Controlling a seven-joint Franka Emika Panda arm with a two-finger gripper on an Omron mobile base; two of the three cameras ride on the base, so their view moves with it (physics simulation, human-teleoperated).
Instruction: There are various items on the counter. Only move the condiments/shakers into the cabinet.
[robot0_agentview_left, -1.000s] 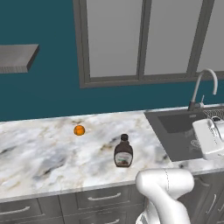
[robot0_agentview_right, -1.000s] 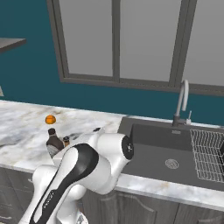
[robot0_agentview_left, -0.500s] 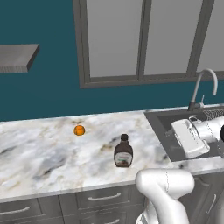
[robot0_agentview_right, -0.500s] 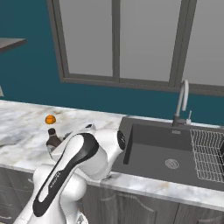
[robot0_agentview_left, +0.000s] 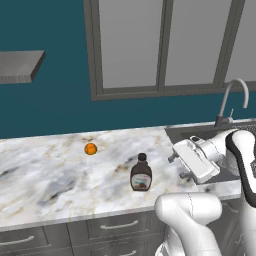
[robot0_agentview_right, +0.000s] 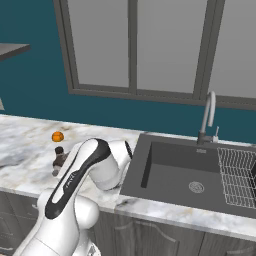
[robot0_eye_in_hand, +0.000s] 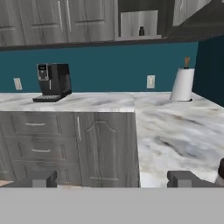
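Note:
A dark brown squeeze bottle (robot0_agentview_left: 141, 173) with a pale label stands upright on the marble counter (robot0_agentview_left: 45, 175). It is partly hidden behind my arm in the right base view (robot0_agentview_right: 59, 159). Just right of it, near the sink's left edge, my gripper (robot0_agentview_left: 178, 167) is open and holds nothing. In the hand view the fingertips (robot0_eye_in_hand: 44, 179) stand wide apart, and the bottle's edge (robot0_eye_in_hand: 221, 171) shows at the far right. Across the room the wall cabinet (robot0_eye_in_hand: 139, 21) is open, with a small dark shaker (robot0_eye_in_hand: 141, 31) on its shelf. A small orange fruit (robot0_agentview_left: 90, 148) lies farther back on the counter.
A dark sink (robot0_agentview_right: 185, 175) with a faucet (robot0_agentview_right: 207, 117) and a dish rack (robot0_agentview_right: 237, 175) lies to the right. A paper towel roll (robot0_eye_in_hand: 182, 84) and a black coffee machine (robot0_eye_in_hand: 52, 82) stand on the far counter. A grey shelf slab (robot0_agentview_left: 20, 65) juts out at upper left.
My hand has swung left from over the sink toward the squeeze bottle. The bottle and the orange have not moved. The jaws stay open.

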